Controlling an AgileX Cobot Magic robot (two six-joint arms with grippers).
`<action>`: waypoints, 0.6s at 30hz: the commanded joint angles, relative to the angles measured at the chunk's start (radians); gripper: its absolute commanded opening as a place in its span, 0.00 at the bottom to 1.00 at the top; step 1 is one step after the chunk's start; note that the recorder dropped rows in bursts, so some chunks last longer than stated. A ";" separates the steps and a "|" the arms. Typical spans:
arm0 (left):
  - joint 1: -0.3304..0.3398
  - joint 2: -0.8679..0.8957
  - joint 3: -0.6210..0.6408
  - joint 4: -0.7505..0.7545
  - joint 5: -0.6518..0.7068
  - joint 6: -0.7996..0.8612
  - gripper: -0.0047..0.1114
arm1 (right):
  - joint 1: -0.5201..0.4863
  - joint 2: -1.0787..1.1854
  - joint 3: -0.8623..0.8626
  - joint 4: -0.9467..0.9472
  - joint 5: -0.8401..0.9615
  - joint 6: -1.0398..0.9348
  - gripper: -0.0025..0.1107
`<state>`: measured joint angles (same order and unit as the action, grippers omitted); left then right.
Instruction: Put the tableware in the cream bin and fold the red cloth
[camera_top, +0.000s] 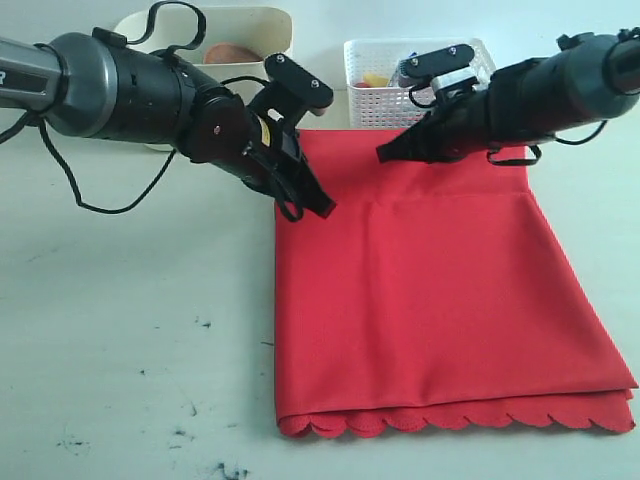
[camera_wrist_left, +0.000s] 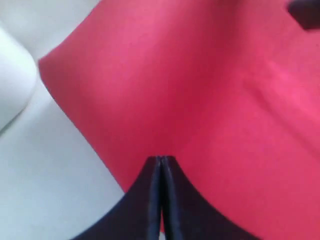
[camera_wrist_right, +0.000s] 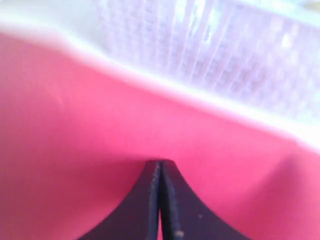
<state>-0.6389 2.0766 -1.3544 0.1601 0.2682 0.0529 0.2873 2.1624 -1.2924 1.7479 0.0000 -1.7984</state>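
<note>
The red cloth (camera_top: 430, 300) lies flat on the table, folded in two layers, with its scalloped edges at the front. My left gripper (camera_top: 326, 208) is shut with its tip over the cloth's left edge (camera_wrist_left: 225, 100); the left wrist view shows the gripper (camera_wrist_left: 161, 159) with fingers pressed together and no cloth raised. Near the cloth's far edge (camera_wrist_right: 100, 125) my right gripper (camera_top: 382, 154) is also shut, and in its wrist view that gripper (camera_wrist_right: 160, 162) holds nothing visible. The cream bin (camera_top: 250, 25) stands at the back left with a brown round shape (camera_top: 232, 52) inside. Other tableware is hidden.
A white lattice basket (camera_top: 390, 80) with small items stands behind the cloth, close to my right gripper, and fills the blurred background of the right wrist view as the basket (camera_wrist_right: 225, 55). Bare grey table (camera_top: 130, 340) with dark scuffs spreads left of the cloth.
</note>
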 joint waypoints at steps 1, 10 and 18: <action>0.002 -0.005 0.002 0.005 0.096 -0.004 0.05 | -0.002 0.064 -0.120 -0.003 -0.013 0.005 0.02; 0.049 -0.114 0.003 0.034 0.226 -0.023 0.05 | -0.002 -0.238 0.091 -0.017 0.135 0.064 0.02; 0.140 -0.610 0.432 0.034 -0.059 -0.118 0.05 | 0.144 -0.167 0.206 -0.623 0.223 0.527 0.02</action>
<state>-0.5126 1.5855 -1.0293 0.1908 0.3045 -0.0234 0.3925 1.9764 -1.0906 1.2875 0.2214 -1.3916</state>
